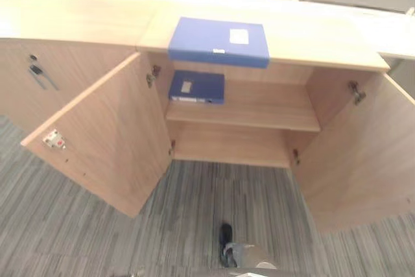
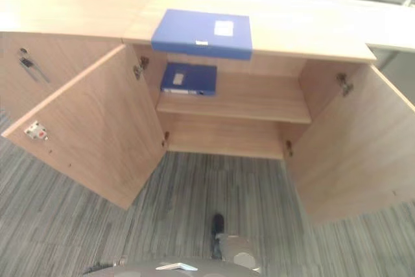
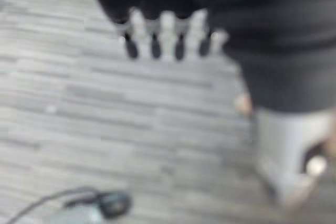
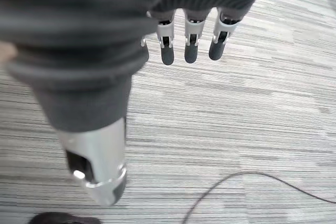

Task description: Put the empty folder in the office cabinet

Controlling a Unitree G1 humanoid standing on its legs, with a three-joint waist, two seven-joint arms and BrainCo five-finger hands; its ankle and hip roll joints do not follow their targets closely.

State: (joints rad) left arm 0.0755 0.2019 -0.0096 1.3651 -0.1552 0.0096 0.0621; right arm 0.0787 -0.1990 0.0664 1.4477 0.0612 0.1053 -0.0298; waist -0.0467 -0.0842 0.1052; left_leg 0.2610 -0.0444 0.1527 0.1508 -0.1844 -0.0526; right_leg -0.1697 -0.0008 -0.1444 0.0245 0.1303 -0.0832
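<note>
Blue folder point(image 1: 219, 41) flat on cabinet point(image 1: 311, 50) top, front edge overhanging; we judge it light, stiff, slick; grasp overhanging edge; left hand point(image 3: 165, 32), right hand point(image 4: 191, 38) relaxed, empty, over carpet point(image 4: 236, 119).

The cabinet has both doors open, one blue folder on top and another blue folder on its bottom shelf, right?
Not quite. The second blue folder lies on the upper shelf, not the bottom one, as the left eye view shows. Both doors are open, and the other blue folder does lie on top of the cabinet.
</note>
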